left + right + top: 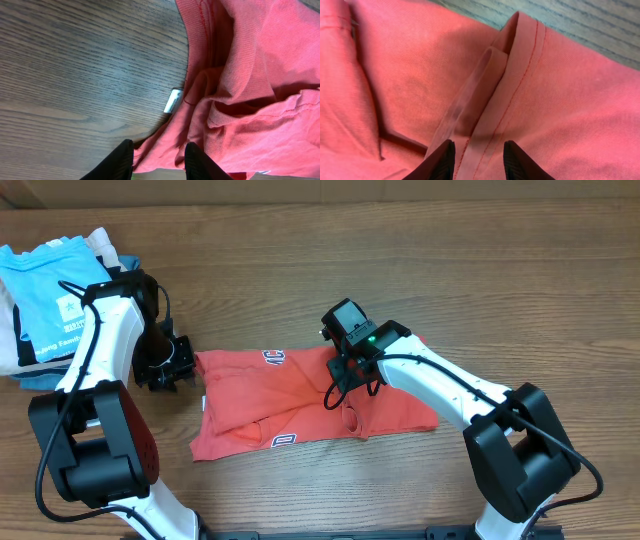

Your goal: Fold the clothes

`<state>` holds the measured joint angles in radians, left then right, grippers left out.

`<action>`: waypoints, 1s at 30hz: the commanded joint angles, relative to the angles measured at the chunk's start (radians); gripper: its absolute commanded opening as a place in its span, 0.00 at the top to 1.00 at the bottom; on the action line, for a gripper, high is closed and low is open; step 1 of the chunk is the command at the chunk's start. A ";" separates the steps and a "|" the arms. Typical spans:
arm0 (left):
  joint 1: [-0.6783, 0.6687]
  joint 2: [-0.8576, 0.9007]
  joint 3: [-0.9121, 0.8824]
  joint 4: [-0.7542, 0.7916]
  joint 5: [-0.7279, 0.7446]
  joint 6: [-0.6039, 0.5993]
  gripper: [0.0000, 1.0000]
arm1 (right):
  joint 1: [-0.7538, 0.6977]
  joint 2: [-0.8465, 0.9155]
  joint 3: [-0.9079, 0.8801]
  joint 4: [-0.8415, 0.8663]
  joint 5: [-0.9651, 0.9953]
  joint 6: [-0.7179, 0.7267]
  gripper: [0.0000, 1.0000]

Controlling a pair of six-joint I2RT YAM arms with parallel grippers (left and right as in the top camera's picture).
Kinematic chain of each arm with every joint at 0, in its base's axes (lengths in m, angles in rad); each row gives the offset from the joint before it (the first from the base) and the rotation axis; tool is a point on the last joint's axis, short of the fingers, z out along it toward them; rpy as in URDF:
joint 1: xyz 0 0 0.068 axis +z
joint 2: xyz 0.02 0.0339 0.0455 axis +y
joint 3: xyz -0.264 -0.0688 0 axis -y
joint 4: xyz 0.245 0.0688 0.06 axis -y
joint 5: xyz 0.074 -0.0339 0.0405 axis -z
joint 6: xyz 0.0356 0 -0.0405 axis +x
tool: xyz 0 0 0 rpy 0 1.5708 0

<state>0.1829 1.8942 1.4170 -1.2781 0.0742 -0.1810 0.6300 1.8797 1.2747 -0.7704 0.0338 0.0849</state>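
The clothes, a coral-red T-shirt [290, 395], lie crumpled and partly folded over at the table's middle, with bits of navy-and-white lettering [273, 358] showing. My left gripper [172, 370] sits at the shirt's left edge. In the left wrist view its jaws [159, 160] stand apart, with bunched red cloth [250, 75] lying between them and a white label [173, 101] just ahead. My right gripper [345, 385] hovers over the shirt's middle. In its wrist view the open jaws [479, 160] straddle a stitched hem fold [505, 95] without pinching it.
A pile of other garments, topped by a light blue T-shirt [50, 295] with white print, sits at the far left beside my left arm. Bare wooden table [450, 260] stretches behind and to the right of the red shirt.
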 commanded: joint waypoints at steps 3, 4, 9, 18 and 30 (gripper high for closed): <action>0.000 -0.023 0.008 0.000 0.004 -0.006 0.63 | 0.000 0.040 -0.006 0.004 0.015 0.005 0.64; 0.000 -0.023 0.008 0.000 0.004 -0.006 0.63 | 0.000 0.040 -0.006 0.003 0.015 0.005 0.64; 0.000 -0.023 0.008 -0.001 0.004 -0.006 0.63 | -0.005 0.042 -0.006 0.003 0.018 0.013 0.65; 0.000 -0.023 0.008 0.000 0.004 -0.006 0.63 | -0.005 0.045 -0.005 -0.010 0.018 0.017 0.96; 0.000 -0.023 0.008 0.000 0.004 -0.006 0.63 | -0.005 -0.066 0.030 -0.131 0.017 0.073 0.96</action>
<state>0.1829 1.8942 1.4170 -1.2781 0.0742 -0.1810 0.6281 1.8862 1.2743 -0.8864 0.0509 0.1307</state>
